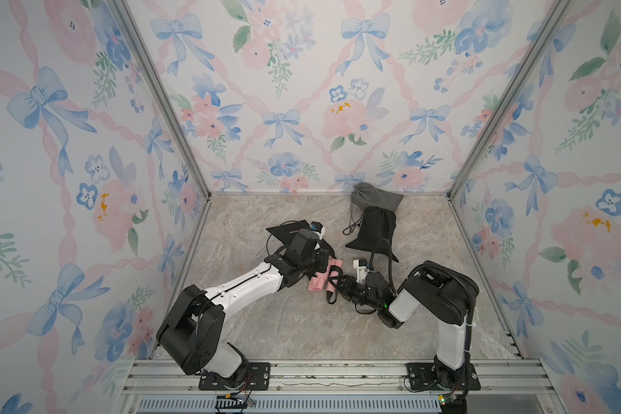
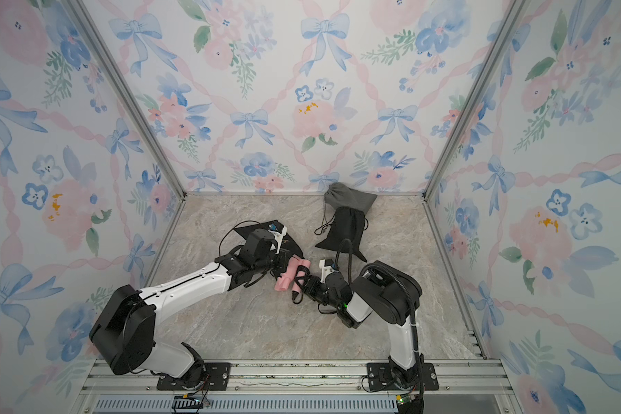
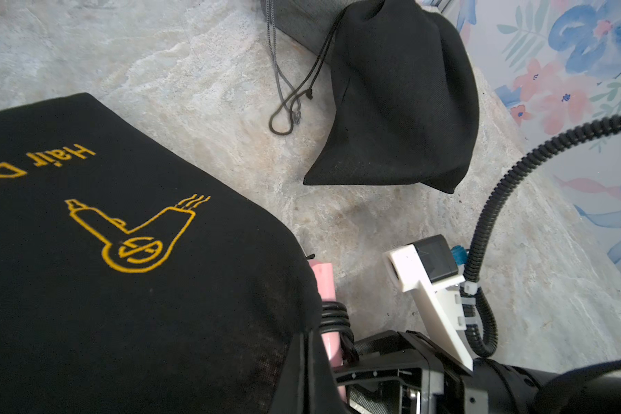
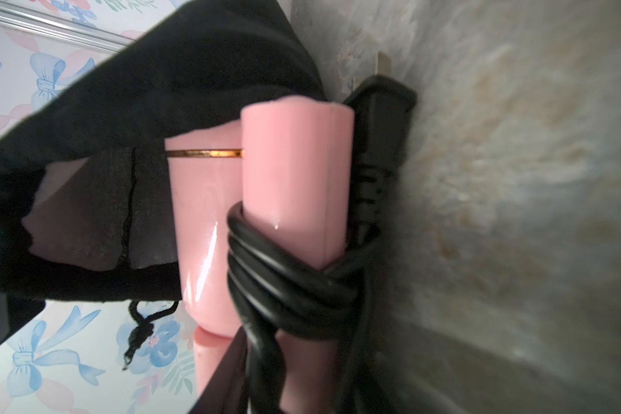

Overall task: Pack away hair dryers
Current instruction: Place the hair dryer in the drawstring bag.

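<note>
**A:** Top views first. Counts?

**B:** In both top views: one pink dryer (image 1: pixel 318 285) (image 2: pixel 284 283) and three pouches, namely a plain black pouch (image 1: pixel 373 229) (image 2: pixel 345 229), a grey pouch (image 1: pixel 377 197) (image 2: pixel 350 197) and a printed black pouch (image 1: pixel 287 231) (image 2: pixel 255 226). Two arms: left arm (image 1: pixel 237 286), right arm (image 1: pixel 441 286).

**A:** Layout off the plain black pouch?

**B:** Grey pouch touches it on the back-wall side. Printed black pouch is apart from it, to the robot's left. Pink dryer is near it, toward the arm bases, at the printed black pouch's edge.

**A:** Jaws?

**B:** Left jaws are hidden under the wrist and cloth. Right jaws are at the dryer's handle end, and I can't read the gap.

**A:** Left wrist view?

**B:** Printed black pouch (image 3: pixel 122 286) is up close, gold dryer logo showing. The cloth bunches where the left jaws sit: together, pinching its rim. The pink dryer (image 3: pixel 325 283) sticks out from under that rim, with one black cord (image 3: pixel 334 315) wound round it, running into the right jaws. Plain black pouch (image 3: pixel 402 107) is cinched, with the grey pouch (image 3: pixel 302 21) touching it behind. Two drawstring loops (image 3: pixel 287 107), one grey and one black, lie beside it on the table (image 3: pixel 194 71).

**A:** Right wrist view?

**B:** One pink dryer (image 4: pixel 294 172). The barrel is partly inside the printed black pouch (image 4: pixel 158 89), whose mouth is held off the table (image 4: pixel 517 215). The folded handle lies alongside the barrel, outside the cloth. The cord (image 4: pixel 291 286) is coiled round the handle, with one plug (image 4: pixel 380 104) against it on the table side. Handle and coil lie between the right jaws. Clamped or not, cannot tell.
</note>
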